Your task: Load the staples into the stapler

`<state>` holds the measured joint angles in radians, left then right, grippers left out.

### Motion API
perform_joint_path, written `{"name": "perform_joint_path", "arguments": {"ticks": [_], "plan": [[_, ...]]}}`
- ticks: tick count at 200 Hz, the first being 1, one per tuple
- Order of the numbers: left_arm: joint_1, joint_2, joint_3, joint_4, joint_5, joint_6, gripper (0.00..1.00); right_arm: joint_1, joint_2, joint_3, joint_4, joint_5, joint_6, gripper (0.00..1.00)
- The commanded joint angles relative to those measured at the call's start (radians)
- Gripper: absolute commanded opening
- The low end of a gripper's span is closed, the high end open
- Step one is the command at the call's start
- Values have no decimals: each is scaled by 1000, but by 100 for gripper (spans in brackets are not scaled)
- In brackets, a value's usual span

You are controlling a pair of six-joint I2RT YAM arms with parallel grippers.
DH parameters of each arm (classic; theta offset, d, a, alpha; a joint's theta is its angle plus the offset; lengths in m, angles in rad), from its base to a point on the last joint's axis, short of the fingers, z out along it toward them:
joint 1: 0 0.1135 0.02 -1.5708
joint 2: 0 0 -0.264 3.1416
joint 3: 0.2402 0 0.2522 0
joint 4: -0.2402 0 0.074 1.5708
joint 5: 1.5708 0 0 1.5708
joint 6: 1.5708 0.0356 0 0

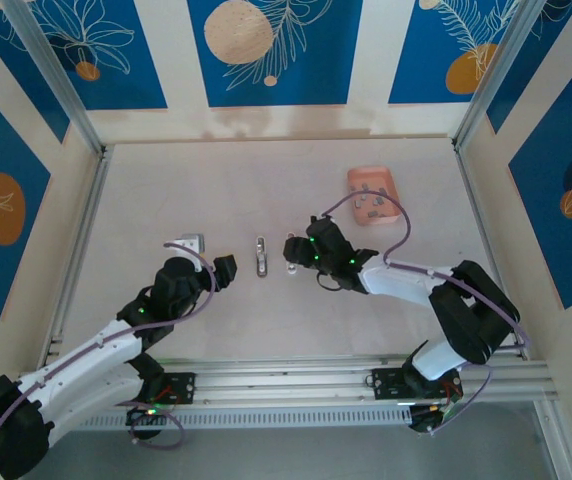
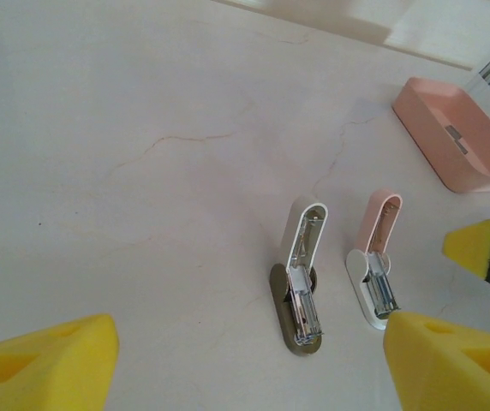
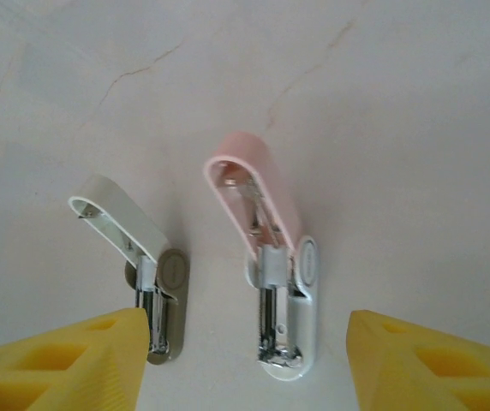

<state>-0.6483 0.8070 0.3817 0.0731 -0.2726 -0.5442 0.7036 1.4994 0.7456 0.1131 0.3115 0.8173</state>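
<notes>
Top external view shows the staples (image 1: 371, 201) as tiny grey bits lying inside the pink tray (image 1: 374, 172). The tray sits far back on the right side of the table (image 1: 166, 180).

Two staplers lie side by side near the middle of the table, well apart from the tray. Both have their lids flipped up, and a shiny metal track shows in each one. The pink stapler (image 3: 272, 257) has a pink lid and a white base. The grey stapler (image 3: 158, 287) has a white lid and a dull green-grey base. It lies just to the left of the pink one, and the two do not touch.

The right gripper (image 3: 247, 332) hangs right over the pink stapler. Its yellow fingers (image 3: 433, 364) are spread wide, one on each side of the pink stapler, and they hold nothing. The left finger sits in front of the grey stapler's base in the right wrist view, and I cannot tell if it touches it.

The left gripper (image 2: 249, 338) is on the left of the grey stapler, near it but apart. Its yellow fingers (image 2: 44, 364) are also spread wide and hold nothing. Both staplers show between them in the left wrist view, with bare table under the fingers.
</notes>
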Motion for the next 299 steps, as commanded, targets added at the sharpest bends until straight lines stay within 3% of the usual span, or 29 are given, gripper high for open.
{"name": "perform_joint_path", "arguments": {"ticks": [1,93,147,198,250,299], "plan": [[9,-5,-16,19,11,-6,81,-27,-61,-51,43,-104,47,62],[8,-40,-24,-39,73,-78,81,-40,-121,43,-45,-181,-30,62],[8,-103,-27,-89,70,-82,79,-45,-43,130,-111,-245,-41,61],[8,-230,-61,-124,21,-91,79,-68,82,243,-147,-323,-53,61],[8,-425,-85,-277,-22,-90,79,-59,110,291,-192,-324,-63,60],[9,-475,-129,-221,17,-80,79,-93,120,321,-246,-350,-116,60]]}}
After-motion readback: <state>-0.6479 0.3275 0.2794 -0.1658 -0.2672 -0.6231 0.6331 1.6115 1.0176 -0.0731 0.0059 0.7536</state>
